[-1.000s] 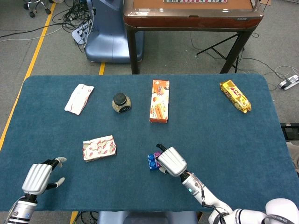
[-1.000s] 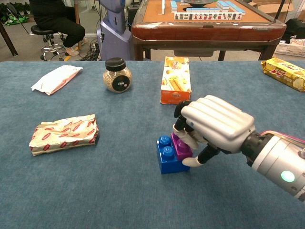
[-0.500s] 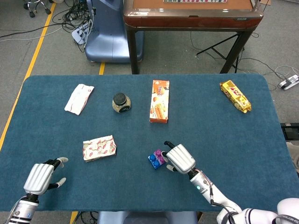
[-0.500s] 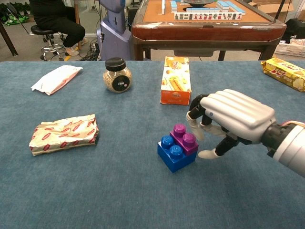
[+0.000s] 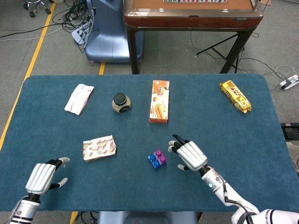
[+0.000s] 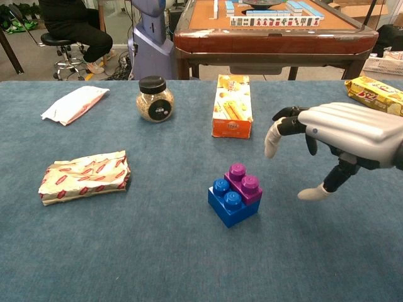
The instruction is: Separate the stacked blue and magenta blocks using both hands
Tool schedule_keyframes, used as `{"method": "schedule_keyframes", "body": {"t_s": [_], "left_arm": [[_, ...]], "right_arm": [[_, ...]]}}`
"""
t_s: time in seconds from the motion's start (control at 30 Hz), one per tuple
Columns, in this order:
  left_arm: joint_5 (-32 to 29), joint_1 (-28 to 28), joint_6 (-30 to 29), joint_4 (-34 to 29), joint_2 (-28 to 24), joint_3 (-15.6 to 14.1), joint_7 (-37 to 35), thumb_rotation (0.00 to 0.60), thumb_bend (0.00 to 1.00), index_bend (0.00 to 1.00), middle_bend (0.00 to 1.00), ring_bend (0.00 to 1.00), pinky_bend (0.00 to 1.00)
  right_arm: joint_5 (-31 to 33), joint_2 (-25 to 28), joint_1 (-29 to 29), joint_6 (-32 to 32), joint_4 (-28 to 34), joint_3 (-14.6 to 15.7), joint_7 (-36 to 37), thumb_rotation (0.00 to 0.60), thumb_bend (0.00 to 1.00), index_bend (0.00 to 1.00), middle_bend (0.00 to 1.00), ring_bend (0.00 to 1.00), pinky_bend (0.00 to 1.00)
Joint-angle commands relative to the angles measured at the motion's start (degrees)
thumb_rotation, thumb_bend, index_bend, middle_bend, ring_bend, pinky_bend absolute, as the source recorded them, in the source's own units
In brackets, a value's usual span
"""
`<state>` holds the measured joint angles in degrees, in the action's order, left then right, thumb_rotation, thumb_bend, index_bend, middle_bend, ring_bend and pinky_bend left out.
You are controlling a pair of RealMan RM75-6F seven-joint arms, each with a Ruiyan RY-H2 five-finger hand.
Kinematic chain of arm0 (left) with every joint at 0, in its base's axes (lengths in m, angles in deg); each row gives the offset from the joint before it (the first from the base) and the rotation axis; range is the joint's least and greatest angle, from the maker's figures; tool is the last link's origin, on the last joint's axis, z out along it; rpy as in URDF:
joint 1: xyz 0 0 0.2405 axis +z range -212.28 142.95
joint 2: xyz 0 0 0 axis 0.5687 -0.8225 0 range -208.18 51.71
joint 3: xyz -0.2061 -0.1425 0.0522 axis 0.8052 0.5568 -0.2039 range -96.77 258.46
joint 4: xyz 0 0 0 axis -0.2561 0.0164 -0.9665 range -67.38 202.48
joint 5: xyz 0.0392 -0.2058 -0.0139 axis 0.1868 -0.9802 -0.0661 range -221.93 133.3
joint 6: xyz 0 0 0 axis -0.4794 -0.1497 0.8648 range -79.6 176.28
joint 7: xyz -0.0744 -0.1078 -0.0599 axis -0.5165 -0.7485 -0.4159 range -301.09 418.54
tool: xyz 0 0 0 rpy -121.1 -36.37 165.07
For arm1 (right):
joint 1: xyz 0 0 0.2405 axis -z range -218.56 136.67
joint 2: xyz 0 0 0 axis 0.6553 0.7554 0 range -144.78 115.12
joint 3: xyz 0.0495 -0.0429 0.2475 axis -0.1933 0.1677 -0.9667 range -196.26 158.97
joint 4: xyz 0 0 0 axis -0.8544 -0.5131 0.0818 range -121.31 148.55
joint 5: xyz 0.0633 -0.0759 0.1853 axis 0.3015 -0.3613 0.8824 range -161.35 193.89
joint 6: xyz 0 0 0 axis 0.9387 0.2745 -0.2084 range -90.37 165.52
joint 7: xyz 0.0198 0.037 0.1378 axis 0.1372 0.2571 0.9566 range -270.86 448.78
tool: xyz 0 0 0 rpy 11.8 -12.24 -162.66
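1. Blue plastic studded block [image 6: 228,206] with the magenta plastic studded block [image 6: 244,184] still pressed onto it — they sit on the dark blue felt tabletop [image 6: 157,251], near the middle, toward the near edge. Nothing touches them.
2. Right hand [image 6: 343,139] — hangs to the right of the blocks, apart from them, fingers spread and holding nothing; thumb tip points down toward the cloth.
3. Left hand [image 5: 41,177] — low at the near left corner, well apart from the blocks, seen only in the head view; fingers loosely apart, nothing in it.
4. Other items: red-and-white patterned wrapped packet [image 6: 85,175] to the left of the blocks; orange snack carton [image 6: 232,105] lying far of them; glass jar with black lid [image 6: 155,99]; white pouch [image 6: 74,103] at far left; yellow snack bag [image 5: 235,95] at far right.
5. Risks, as judged: the blocks are joined, so a one-handed pull would likely drag the whole pair across the felt without parting them. A grip that catches both blocks at once would clamp them tighter. The left hand has far to travel and could brush the patterned packet.
6. Change: a second ago the right hand was closed around the magenta block; it has since released and withdrawn to the right. The pair now sits turned slightly, still joined. The left hand has barely moved.
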<state>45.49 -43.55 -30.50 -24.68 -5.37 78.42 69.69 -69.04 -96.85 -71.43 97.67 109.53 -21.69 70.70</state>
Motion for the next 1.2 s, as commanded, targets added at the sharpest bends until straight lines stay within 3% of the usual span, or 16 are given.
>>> {"method": "schedule_keyframes", "body": {"t_s": [0.03, 0.37, 0.67, 1.2], "left_arm": [[0.02, -0.02, 0.03, 0.01, 0.02, -0.02, 0.03, 0.600, 0.21, 0.37, 0.45, 0.48, 0.69], [-0.24, 0.00, 0.39, 0.36, 0.39, -0.25, 0.25, 0.600, 0.21, 0.37, 0.45, 0.48, 0.69], [-0.23, 0.05, 0.47, 0.69, 0.77, -0.42, 0.18, 0.600, 0.21, 0.37, 0.45, 0.48, 0.69], [-0.37, 0.01, 0.73, 0.85, 0.78, -0.56, 0.25, 0.600, 0.21, 0.37, 0.45, 0.48, 0.69]], "right_arm": [[2.27, -0.26, -0.96, -1.24, -0.08, -1.45, 0.62, 0.600, 0.00, 0.36, 0.20, 0.15, 0.31], [13.91, 1.92, -5.49, -9.21, 4.49, -3.65, -5.64, 0.600, 0.00, 0.17, 0.10, 0.07, 0.23], [20.61, 1.76, -8.69, -10.98, 6.53, -4.17, -9.36, 0.600, 0.00, 0.17, 0.10, 0.06, 0.23], [30.46, -2.11, -14.17, -11.08, 4.47, -2.95, -15.55, 0.600, 0.00, 0.17, 0.10, 0.06, 0.23]]}}
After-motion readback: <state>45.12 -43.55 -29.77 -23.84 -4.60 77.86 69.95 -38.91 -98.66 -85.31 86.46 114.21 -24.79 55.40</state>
